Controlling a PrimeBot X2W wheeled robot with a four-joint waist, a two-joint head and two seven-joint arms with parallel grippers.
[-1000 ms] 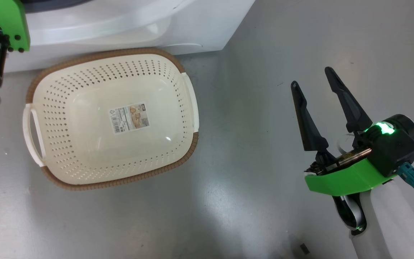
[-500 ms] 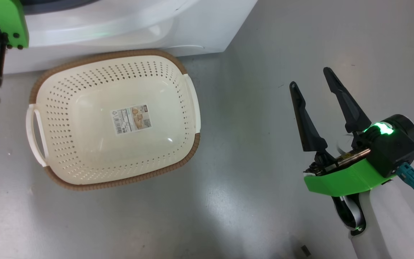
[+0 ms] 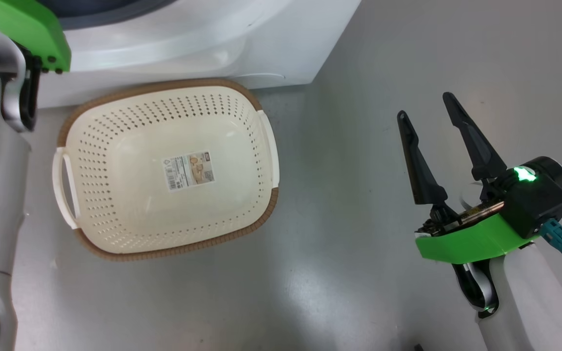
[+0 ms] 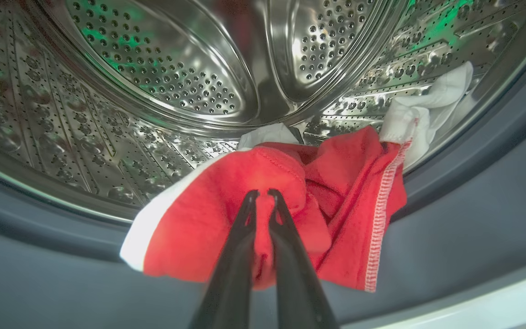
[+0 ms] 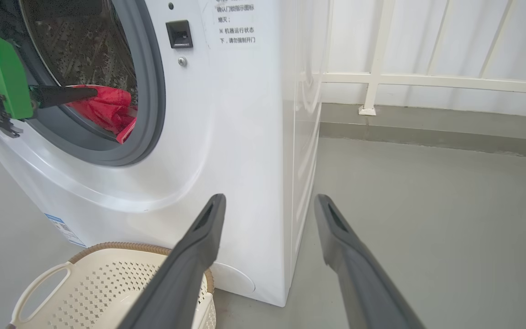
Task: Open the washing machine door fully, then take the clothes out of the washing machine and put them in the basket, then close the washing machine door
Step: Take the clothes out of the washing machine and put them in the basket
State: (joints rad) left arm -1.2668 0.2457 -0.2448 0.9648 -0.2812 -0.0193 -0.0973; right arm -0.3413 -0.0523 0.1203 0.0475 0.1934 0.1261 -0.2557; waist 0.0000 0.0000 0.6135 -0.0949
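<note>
Red clothes (image 4: 190, 219) are pinched in your left gripper (image 4: 263, 194), jaws closed on them, at the washing machine's (image 5: 244, 137) mouth. Since a second ago your head camera has shifted, and your left gripper has moved up and closed. The basket (image 3: 115, 122) in front of the washing machine stays empty, and your right gripper (image 3: 423, 105) is spread open.

right pincer (image 3: 425, 106) has tapered black fingers (image 3: 420, 165), green bracket (image 3: 471, 241), teal plug (image 3: 560, 237).

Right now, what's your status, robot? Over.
Left fingers shut on the clothes at drum mouth. Right fingers open, idle. Basket on floor, holds no clothes yet.
</note>
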